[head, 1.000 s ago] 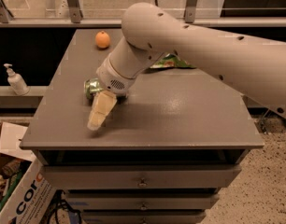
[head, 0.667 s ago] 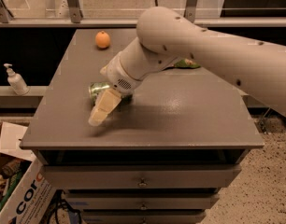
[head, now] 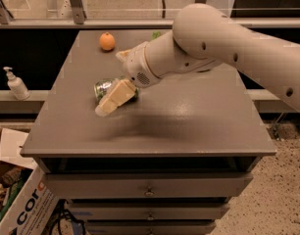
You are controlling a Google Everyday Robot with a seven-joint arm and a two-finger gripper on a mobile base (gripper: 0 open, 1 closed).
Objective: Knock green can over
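The green can [head: 102,88] lies on its side on the grey table top [head: 189,121], left of centre, its silver end facing left. My gripper [head: 109,84] is at the can, reaching in from the right. One cream finger [head: 114,97] lies across the can's near side and points down-left. The other finger [head: 122,56] shows behind the can. The gripper is open, with the can in the gap between the fingers. The right part of the can is hidden by the near finger and the wrist.
An orange [head: 107,41] sits at the table's back left. A green snack bag [head: 156,34] peeks out behind my arm. A soap bottle [head: 15,83] stands on a low ledge at left. A cardboard box [head: 22,204] is on the floor. Drawers [head: 149,192] are under the table top.
My arm has swung to the right and the wrist has shifted slightly right and back. The can has shifted a little right with the near finger.
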